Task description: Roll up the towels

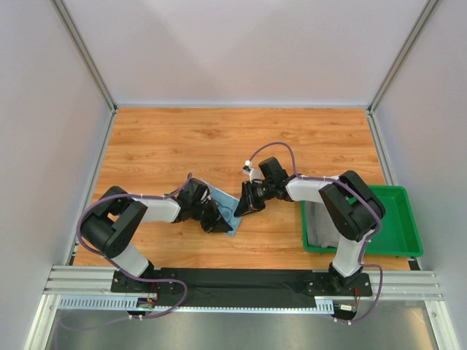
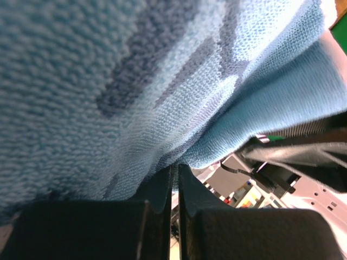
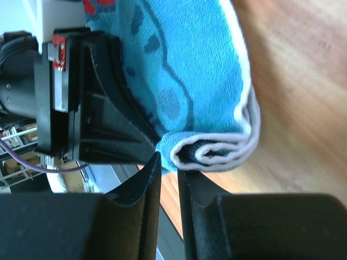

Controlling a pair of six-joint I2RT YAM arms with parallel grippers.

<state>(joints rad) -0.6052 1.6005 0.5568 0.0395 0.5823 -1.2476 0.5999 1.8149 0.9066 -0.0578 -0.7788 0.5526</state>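
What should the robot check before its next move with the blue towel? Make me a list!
1. Hold by the left gripper on the blue towel: ok, shut on it.
2. Hold by the right gripper on the rolled end: cannot tell; its jaws are nearly together at the edge.
3. Shape of the rolled end: ok, neat layers.
4. Gap from both grippers to the green tray: ok, well apart.
5. Next grey towel: ok, lying in the tray.
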